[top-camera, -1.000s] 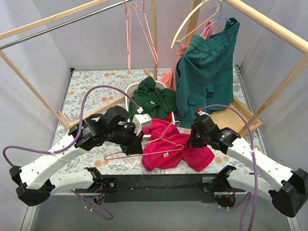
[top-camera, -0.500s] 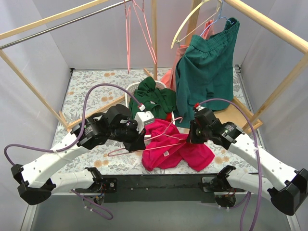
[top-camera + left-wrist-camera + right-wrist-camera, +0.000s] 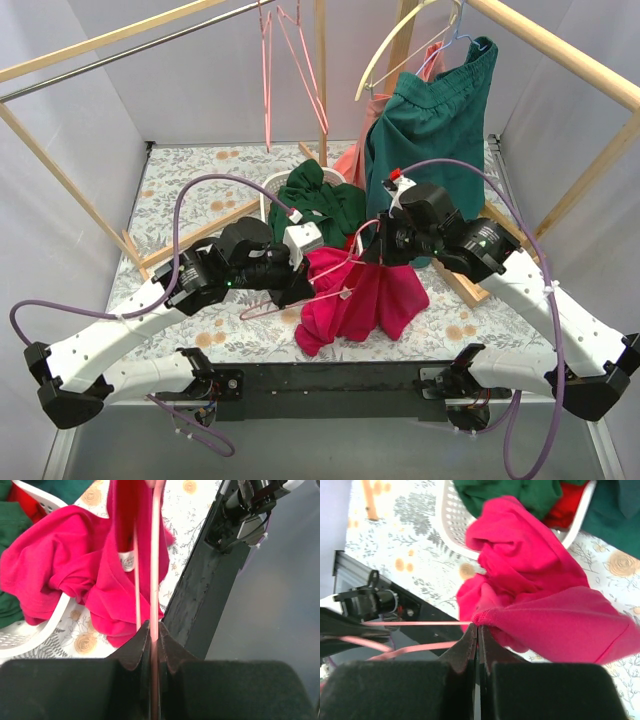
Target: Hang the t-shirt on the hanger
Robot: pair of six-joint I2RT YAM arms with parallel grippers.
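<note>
The crimson-pink t-shirt [image 3: 362,298] hangs bunched in the middle, its lower part on the table. My right gripper [image 3: 377,250] is shut on an edge of it and holds that edge up; the pinch shows in the right wrist view [image 3: 478,628], with the t-shirt [image 3: 540,605] draped to the right. My left gripper [image 3: 300,287] is shut on the thin pale-pink hanger [image 3: 335,285], whose wire runs across the cloth towards the right gripper. In the left wrist view the hanger [image 3: 154,555] stands between the shut fingers beside the t-shirt [image 3: 60,560] and its white label [image 3: 127,560].
A white basket [image 3: 279,184] with a dark green garment [image 3: 322,206] stands behind the t-shirt. Teal-green shorts [image 3: 425,150] hang on a light-blue hanger [image 3: 398,45] at the back right. Spare pink hangers [image 3: 268,80] hang from the rail. Wooden frame bars [image 3: 200,232] cross the table.
My right gripper has risen and moved back and left, lifting the t-shirt's edge off the table. My left gripper has shifted right with the hanger, its far end now higher.
</note>
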